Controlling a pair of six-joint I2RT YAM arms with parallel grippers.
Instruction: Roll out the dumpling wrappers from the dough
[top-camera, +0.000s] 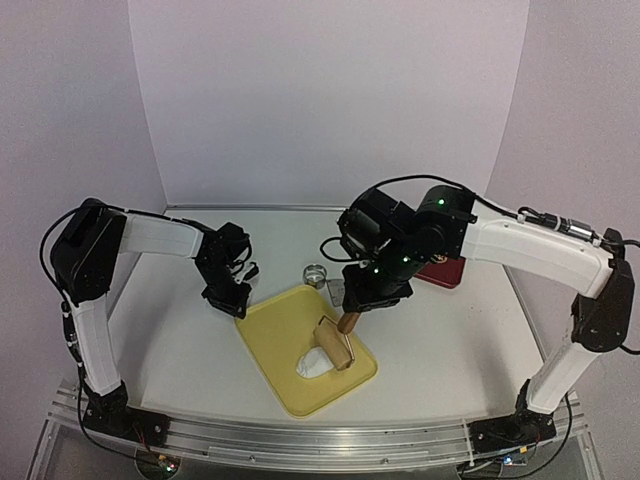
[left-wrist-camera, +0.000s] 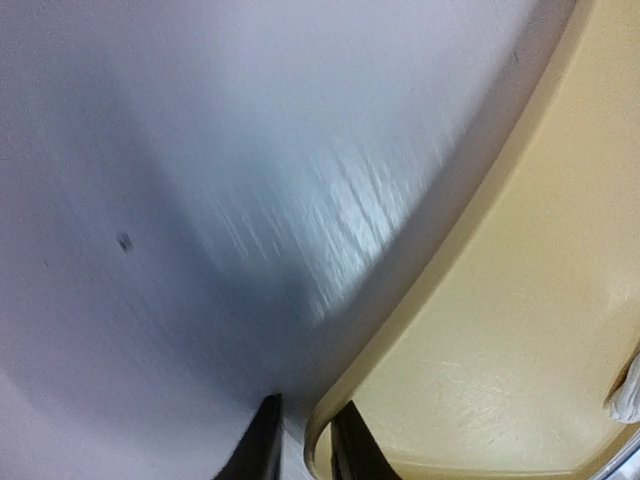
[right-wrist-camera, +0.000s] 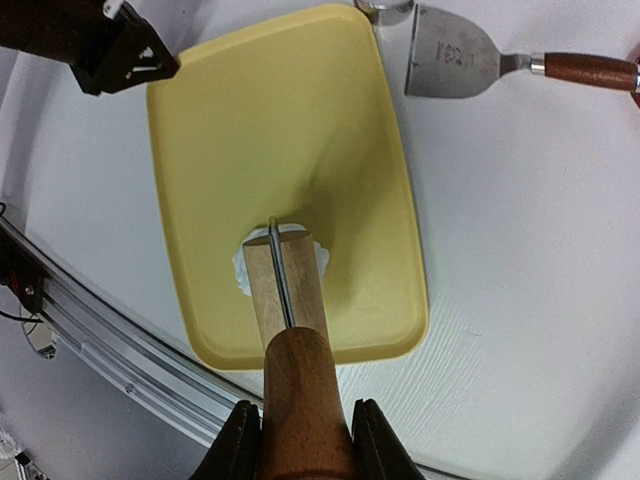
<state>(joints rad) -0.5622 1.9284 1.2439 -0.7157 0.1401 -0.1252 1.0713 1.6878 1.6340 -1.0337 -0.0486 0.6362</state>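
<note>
i'm looking down on the white table (top-camera: 180, 340) with the yellow cutting board (top-camera: 275, 330) lying at an angle near the middle. the right arm reaches in over the board's far right side. its right gripper (right-wrist-camera: 300, 432) is clamped on the wooden handle of the rolling pin (right-wrist-camera: 290, 290), one finger pressed to each side. the pin's roller is held up above the near right part of the board, not touching the dough (right-wrist-camera: 240, 268). the dough is a flattened white patch that is mostly covered, with bits showing at both sides of the roller. the left arm bends in from the left, and its left gripper (left-wrist-camera: 305, 445) sits at the board's left corner. its fingers are only narrowly parted and straddle the raised rim. the outer finger looks just clear of the rim, so i see nothing pinched there. a steel bench scraper (right-wrist-camera: 450, 55) with a reddish wooden handle lies flat on the table beyond the board. the small steel ring cutter (top-camera: 316, 273) stands just off the board's far edge, beside the scraper's blade.
</note>
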